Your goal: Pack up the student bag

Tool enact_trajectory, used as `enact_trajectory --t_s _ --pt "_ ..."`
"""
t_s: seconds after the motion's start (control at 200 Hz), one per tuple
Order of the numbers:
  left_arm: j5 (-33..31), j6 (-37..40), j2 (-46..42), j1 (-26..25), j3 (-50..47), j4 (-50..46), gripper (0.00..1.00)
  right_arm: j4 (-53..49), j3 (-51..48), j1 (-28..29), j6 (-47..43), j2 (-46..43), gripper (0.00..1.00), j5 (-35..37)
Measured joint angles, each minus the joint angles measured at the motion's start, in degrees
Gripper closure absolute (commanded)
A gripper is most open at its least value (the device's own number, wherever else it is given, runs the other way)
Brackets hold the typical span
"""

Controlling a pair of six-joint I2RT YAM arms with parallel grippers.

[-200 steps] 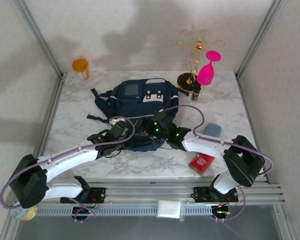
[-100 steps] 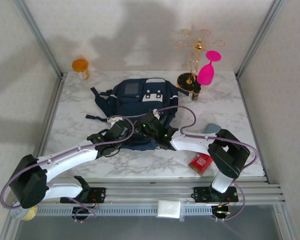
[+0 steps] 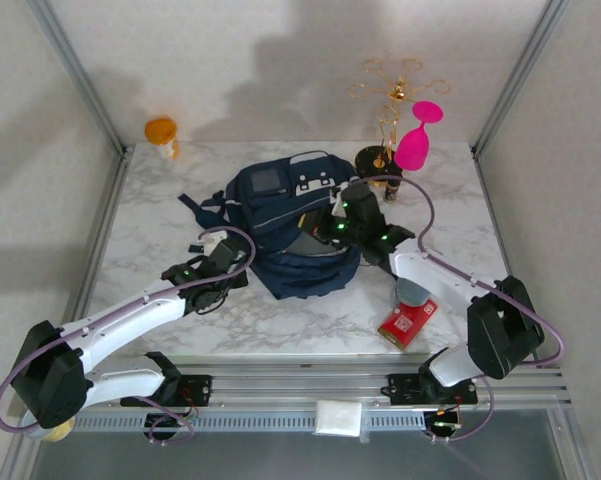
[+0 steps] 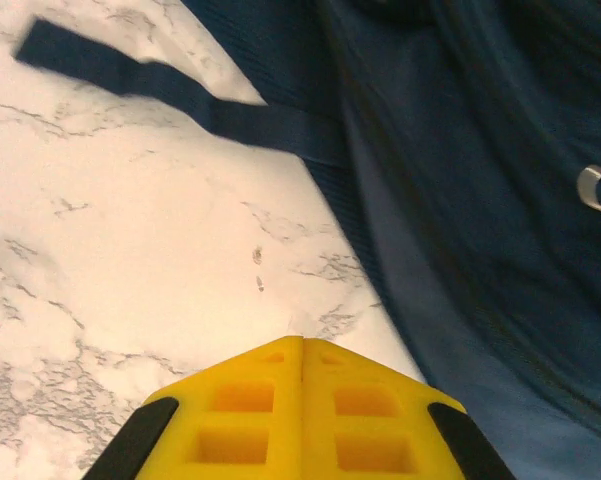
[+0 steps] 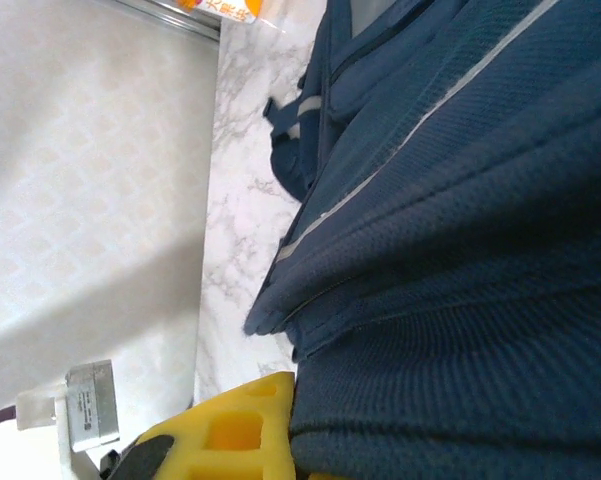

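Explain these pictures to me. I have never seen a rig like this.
Two robot arms are bolted at the near edge of a marble table. The wide picture looks down from above and behind them. The other two come from a camera on each wrist; the yellow blocks are that arm's fingers. On the table are a navy student bag, a red packet, a pink glass and a gold stand, with an orange object by the far corner. The left gripper is shut on nothing, beside the bag. The right gripper seems to pinch the bag's fabric.
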Motion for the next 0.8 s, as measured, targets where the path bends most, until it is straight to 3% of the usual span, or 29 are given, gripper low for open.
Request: enact_trajectory --t_s 0.125,0.29,0.421,0.796 --pt "0.81 0.31 -0.07 -0.5 -0.02 1.16 1.0 -2.97 0.39 -2.84 -3.32 -0.22 1.0 -4.63" --pt "3.93 6.05 -2.49 -5.01 -2.1 10.84 0.82 -3.06 0.42 -3.08 -4.63 -0.2 1.0 -8.07" --pt "6.6 11.15 -2.58 -5.66 -4.87 19.89 0.67 -3.1 1.01 -4.09 -4.59 -0.09 1.0 -9.88" --pt "14.4 17.64 7.15 -5.53 -6.45 34.18 0.57 -1.57 1.4 -5.09 -0.74 -0.09 1.0 -11.54"
